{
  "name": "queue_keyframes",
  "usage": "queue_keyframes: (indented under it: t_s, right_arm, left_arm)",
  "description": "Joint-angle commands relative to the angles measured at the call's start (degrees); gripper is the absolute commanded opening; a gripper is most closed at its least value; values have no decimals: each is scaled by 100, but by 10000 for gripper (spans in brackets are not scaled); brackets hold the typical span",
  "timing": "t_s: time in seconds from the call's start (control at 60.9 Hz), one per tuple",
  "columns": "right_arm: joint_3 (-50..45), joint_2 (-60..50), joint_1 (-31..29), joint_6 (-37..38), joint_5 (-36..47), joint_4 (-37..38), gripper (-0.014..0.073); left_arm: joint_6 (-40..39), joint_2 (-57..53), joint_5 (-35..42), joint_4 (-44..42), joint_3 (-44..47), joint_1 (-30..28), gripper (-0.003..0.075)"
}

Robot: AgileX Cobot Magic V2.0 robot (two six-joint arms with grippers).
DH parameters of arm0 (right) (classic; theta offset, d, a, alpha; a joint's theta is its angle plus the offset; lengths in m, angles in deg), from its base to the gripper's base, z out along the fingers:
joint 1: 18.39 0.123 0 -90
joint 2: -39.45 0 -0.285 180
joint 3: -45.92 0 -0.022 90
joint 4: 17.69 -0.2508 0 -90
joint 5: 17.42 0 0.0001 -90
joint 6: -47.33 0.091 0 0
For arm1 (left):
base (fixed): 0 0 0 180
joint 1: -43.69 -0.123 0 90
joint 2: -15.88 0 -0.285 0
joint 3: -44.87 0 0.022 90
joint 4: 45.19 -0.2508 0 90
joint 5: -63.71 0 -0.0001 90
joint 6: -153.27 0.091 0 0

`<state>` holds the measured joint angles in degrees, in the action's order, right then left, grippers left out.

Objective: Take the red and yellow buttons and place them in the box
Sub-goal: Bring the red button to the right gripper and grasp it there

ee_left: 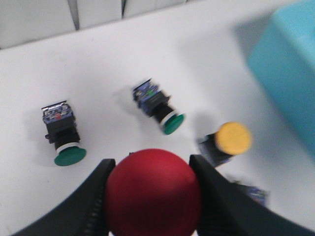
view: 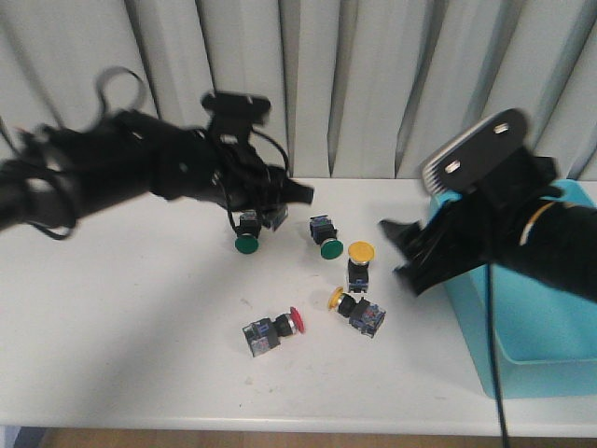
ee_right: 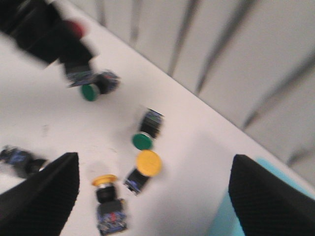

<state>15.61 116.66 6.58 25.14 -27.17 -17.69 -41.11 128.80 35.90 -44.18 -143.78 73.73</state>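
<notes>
Red button (ee_left: 152, 192) clamped between left gripper (ee_left: 152, 196) fingers, lifted above table (view: 121, 317) near back edge. Right gripper (ee_right: 152, 196) spread wide, holding nothing, high over table beside blue box (view: 550, 327) (box sits at right edge). Second red button (view: 272, 329) lies on its side toward front edge. Two yellow buttons (view: 359, 261) (view: 357, 310) mid-table, close together. Two green buttons (view: 248, 231) (view: 326, 236) nearer back edge.
</notes>
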Motion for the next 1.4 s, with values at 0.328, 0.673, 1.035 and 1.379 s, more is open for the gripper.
queue_keyframes:
  t_s: [0.328, 0.673, 1.035, 1.379]
  right_arm:
    - [159, -100, 1135, -307, 1051, 86, 594]
    - [159, -100, 1360, -303, 1436, 86, 594]
    - [159, 38, 1360, -303, 1438, 86, 591]
    - [159, 263, 1360, -277, 1942, -182, 229]
  left_arm:
    - [126, -1817, -1111, 1507, -171, 21, -7]
    - [1396, -1869, -1624, 3586, -171, 21, -7]
    - [1548, -1869, -1768, 4010, -171, 21, -7]
    - [1792, -1869, -1995, 4149, -171, 21, -7]
